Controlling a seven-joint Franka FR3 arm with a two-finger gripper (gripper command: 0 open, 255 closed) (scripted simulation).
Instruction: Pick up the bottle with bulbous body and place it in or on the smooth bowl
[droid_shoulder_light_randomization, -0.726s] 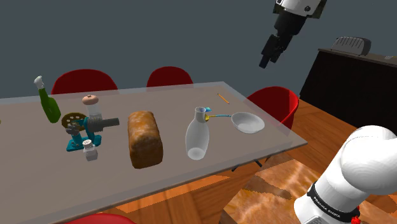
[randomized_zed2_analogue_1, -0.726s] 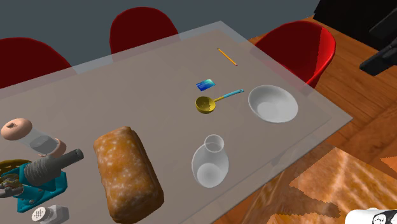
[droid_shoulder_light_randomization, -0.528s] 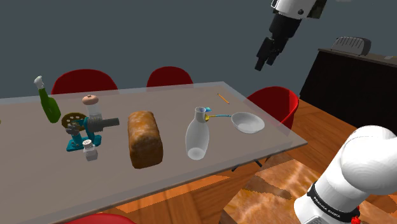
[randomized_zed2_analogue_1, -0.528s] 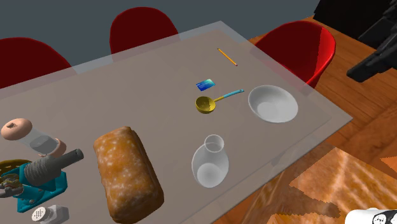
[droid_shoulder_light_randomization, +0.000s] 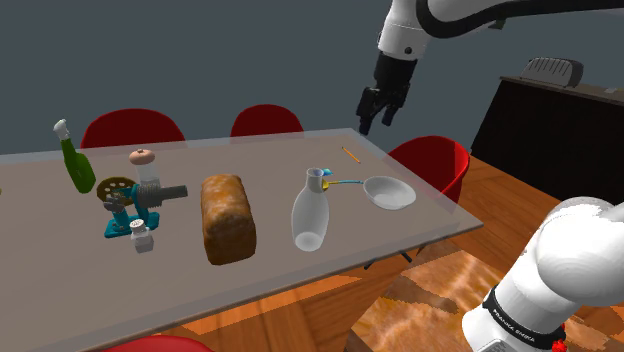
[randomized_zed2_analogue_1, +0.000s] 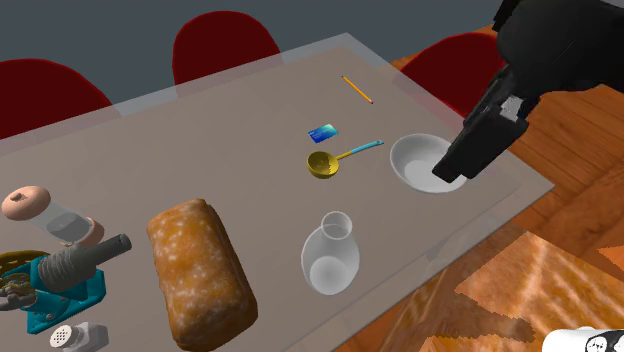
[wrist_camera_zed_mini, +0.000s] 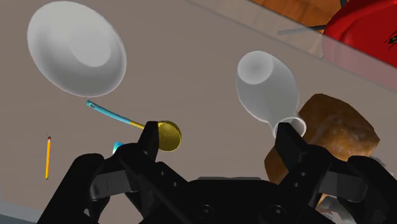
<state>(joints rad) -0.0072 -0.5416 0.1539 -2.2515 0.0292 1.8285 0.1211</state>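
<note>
Zero steps finished, judging from the layout: clear bulbous bottle upright and untouched on the counter, between the bread loaf and the smooth white bowl, apart from both. Bowl empty. Tool up in the air over the counter's far side, fingers spread wide, clasping nothing. Leaves descent, grasp, lift, carry and release all to do. Near the likely path: gold ladle with its blue handle aimed toward the bowl, blue card just beyond it, pencil farther off. Straight line from bottle to bowl apparently free. Well apart at the other end: teal grinder and green bottle.
</note>
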